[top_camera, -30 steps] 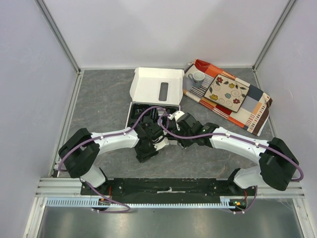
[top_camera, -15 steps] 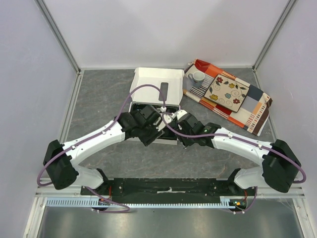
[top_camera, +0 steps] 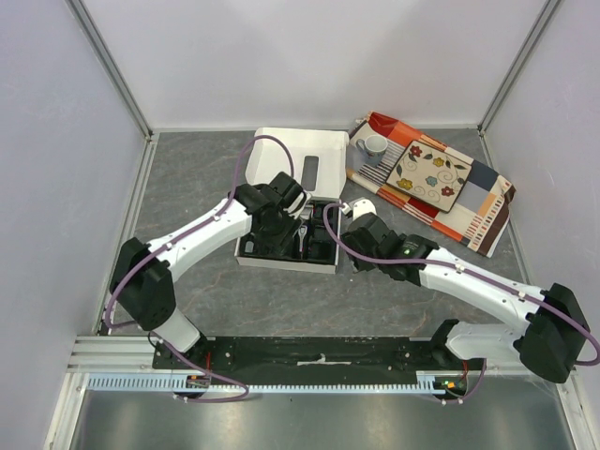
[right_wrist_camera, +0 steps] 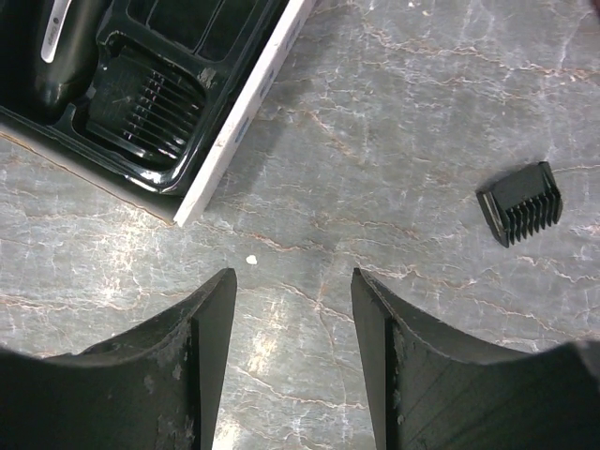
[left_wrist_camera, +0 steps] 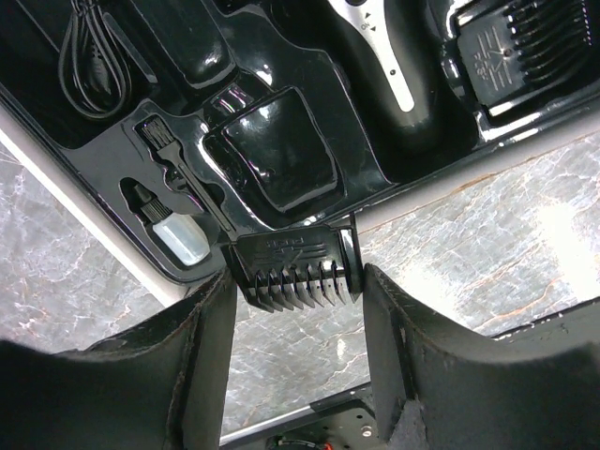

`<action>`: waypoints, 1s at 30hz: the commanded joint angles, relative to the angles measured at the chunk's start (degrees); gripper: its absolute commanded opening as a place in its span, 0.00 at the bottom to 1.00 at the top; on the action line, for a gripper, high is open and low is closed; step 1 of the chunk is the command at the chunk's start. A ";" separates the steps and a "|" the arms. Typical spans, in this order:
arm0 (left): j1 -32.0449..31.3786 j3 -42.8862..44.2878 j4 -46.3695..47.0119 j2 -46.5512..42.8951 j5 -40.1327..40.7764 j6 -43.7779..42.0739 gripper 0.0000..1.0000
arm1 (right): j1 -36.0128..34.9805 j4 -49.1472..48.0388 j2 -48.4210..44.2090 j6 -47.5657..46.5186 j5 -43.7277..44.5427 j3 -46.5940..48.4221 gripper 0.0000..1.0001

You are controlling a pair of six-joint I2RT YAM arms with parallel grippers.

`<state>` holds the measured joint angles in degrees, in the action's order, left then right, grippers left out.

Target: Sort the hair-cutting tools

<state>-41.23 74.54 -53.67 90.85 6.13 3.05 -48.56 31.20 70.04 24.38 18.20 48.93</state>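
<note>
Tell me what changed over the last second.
The left gripper swung from the table in front of the box forward over its black tray, a comb attachment clamped between its fingers. The right gripper drew off to the right and hangs open over the table. Box, mug and patterned cloth stayed put.

Grey marbled tabletop (top_camera: pixel 192 178) inside pale lilac walls (top_camera: pixel 47 141), aluminium corner rails (top_camera: pixel 112 75).

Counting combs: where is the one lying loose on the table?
Right wrist view, right side: the loose comb lies on the table beyond the right gripper, apart from the white box.
</note>
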 commanded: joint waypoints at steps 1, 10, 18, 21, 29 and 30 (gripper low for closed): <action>0.28 1.57 1.99 0.91 2.48 6.96 0.22 | -0.22 0.97 -2.80 2.51 3.16 1.70 0.61; 0.71 3.94 3.40 4.60 7.40 14.61 0.25 | -0.22 0.97 -2.01 2.69 2.46 0.73 0.61; 1.59 4.03 5.15 6.80 7.14 16.20 0.36 | -0.22 0.71 -2.01 2.25 2.28 -0.41 0.61; 1.68 3.94 5.68 7.41 6.96 16.11 0.39 | -0.22 0.53 -2.01 2.07 2.19 -0.59 0.61; 2.21 3.07 6.82 8.73 6.44 15.94 0.40 | -0.22 -0.35 -1.57 2.16 1.49 -1.38 0.61; 2.30 3.15 6.91 8.91 6.52 15.94 0.40 | -0.22 -0.53 -1.49 2.16 1.32 -1.38 0.61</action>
<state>-39.44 76.44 -49.01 98.87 11.97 17.15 -48.56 31.94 68.38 26.15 19.55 48.14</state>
